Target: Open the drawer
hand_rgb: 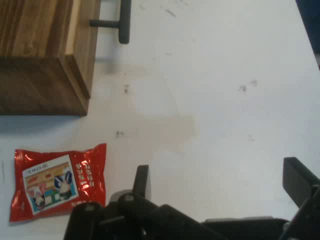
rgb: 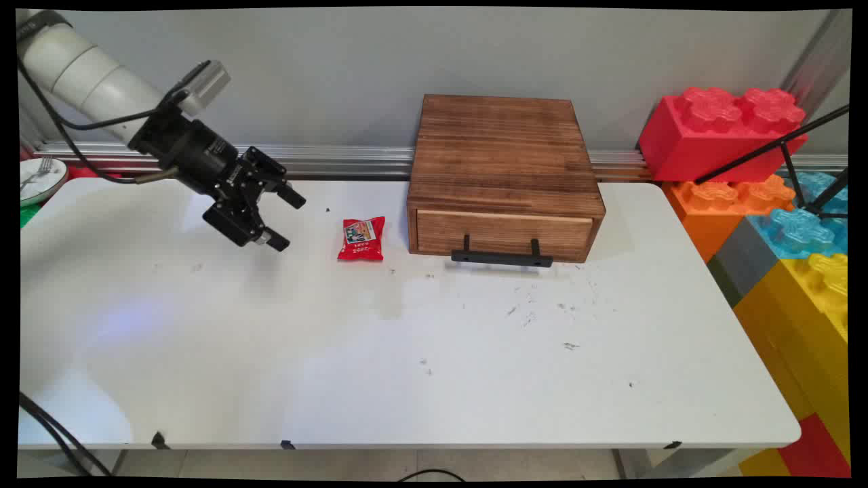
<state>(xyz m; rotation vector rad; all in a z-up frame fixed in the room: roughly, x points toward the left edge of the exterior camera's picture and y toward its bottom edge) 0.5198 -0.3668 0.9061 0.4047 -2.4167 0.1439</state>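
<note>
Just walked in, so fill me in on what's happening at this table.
The gripper hangs above the white table with its fingers open, holding nothing. Nearest it is a red snack packet, lying flat beside a wooden drawer box. The drawer is shut, its black handle facing the table's near side.

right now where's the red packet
In the main view the red packet lies flat on the table, just left of the wooden drawer box, right of the open gripper.
</note>
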